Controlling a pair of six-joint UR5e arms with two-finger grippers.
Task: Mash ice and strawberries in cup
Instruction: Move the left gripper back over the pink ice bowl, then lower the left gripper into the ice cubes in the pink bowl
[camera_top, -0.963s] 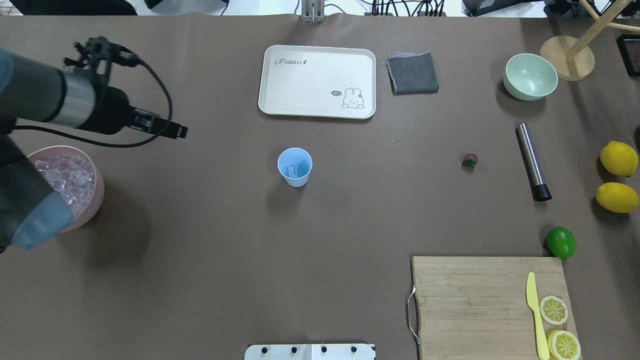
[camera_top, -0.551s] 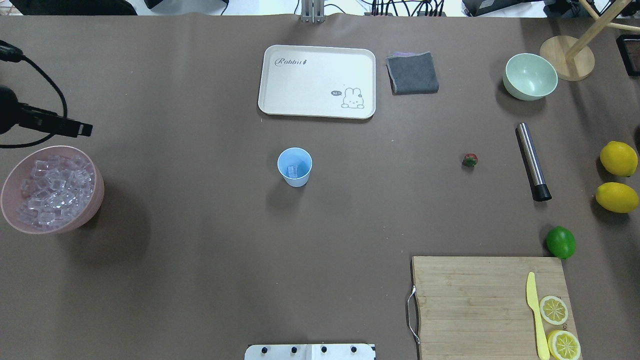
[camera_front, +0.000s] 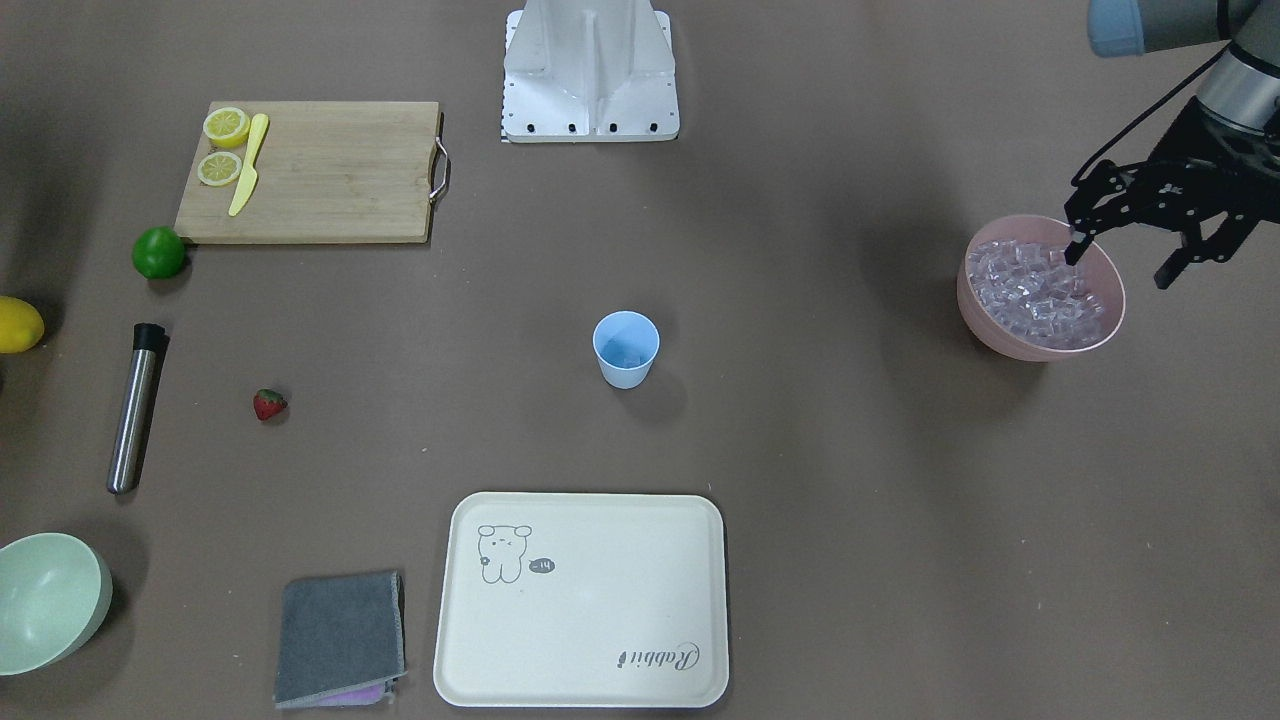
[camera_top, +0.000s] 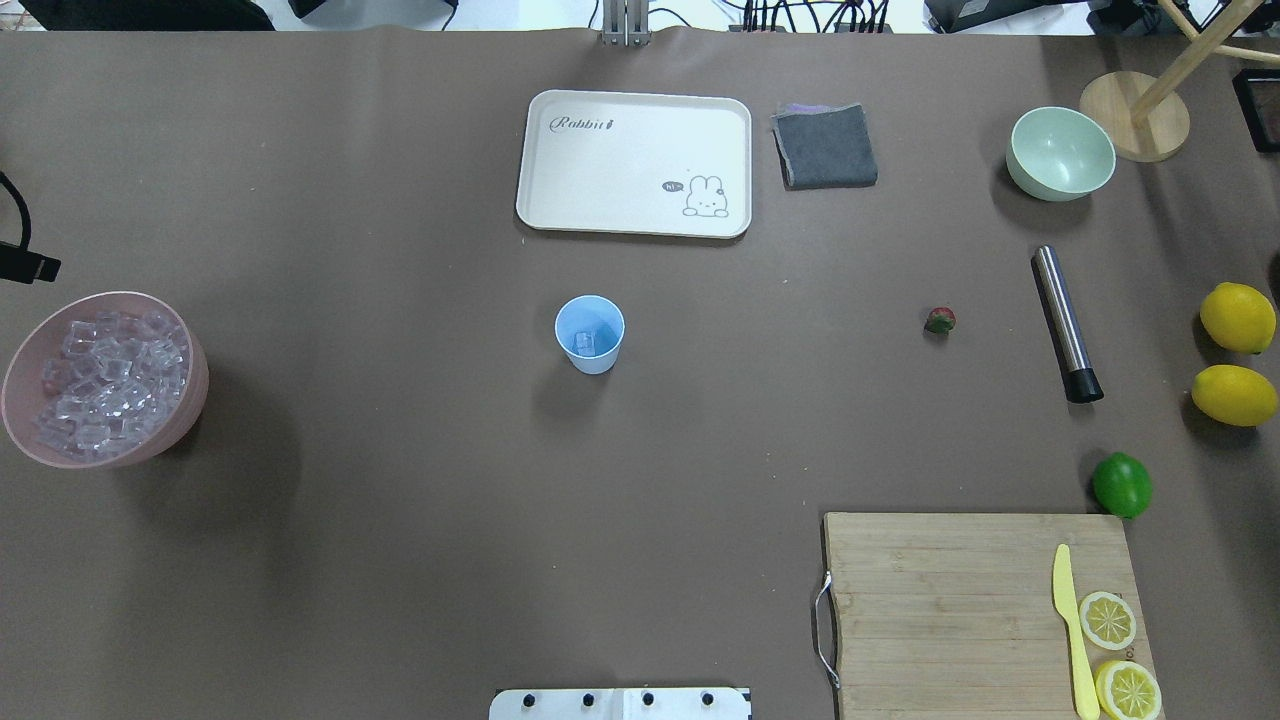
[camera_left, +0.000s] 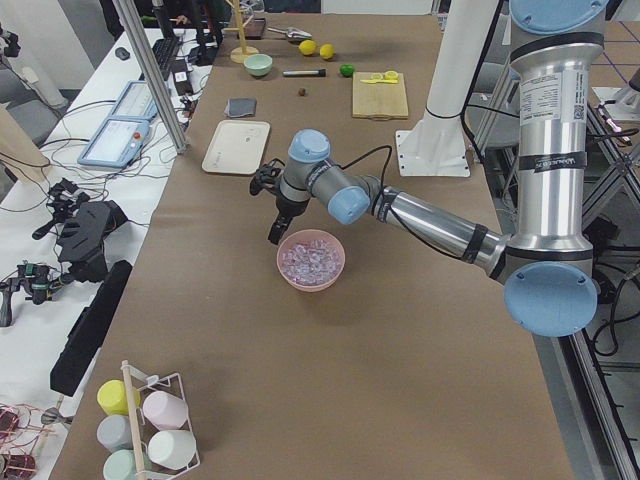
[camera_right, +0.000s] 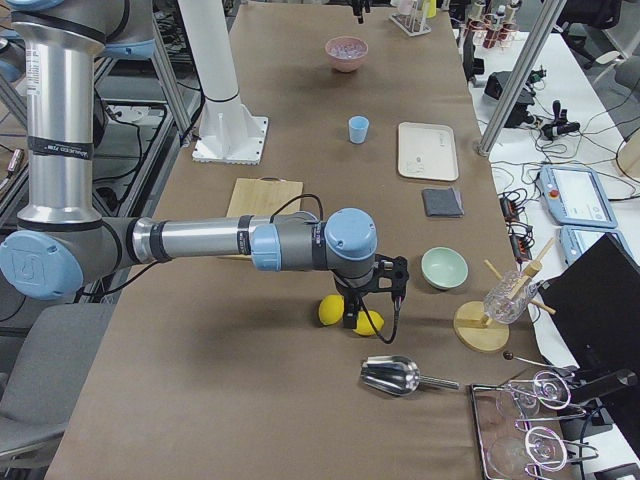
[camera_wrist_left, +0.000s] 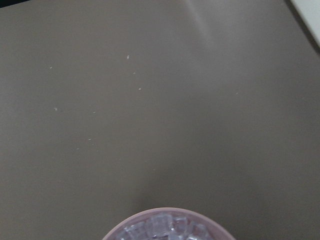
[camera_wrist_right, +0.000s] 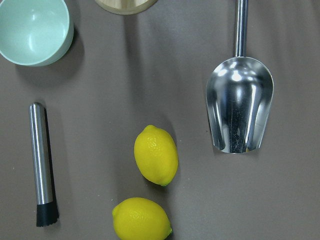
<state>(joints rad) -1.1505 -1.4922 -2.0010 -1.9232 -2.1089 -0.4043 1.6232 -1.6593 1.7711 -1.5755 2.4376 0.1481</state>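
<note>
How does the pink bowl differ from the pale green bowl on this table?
Contents: the pink bowl is heaped with ice cubes; the pale green bowl is empty.
Place: the pink bowl sits at the robot's left end of the table, the pale green bowl on the far right side.
Size: the pink bowl looks wider than the pale green bowl.
Shared: both are round, upright and stand directly on the brown table cover.

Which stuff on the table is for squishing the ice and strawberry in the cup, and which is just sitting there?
For the job: cup, ice, the pink bowl holding it, strawberry, probably the steel masher stick.

Just lying about: tray, grey cloth, green bowl, lemons, lime, cutting board, knife, lemon slices, metal scoop.
</note>
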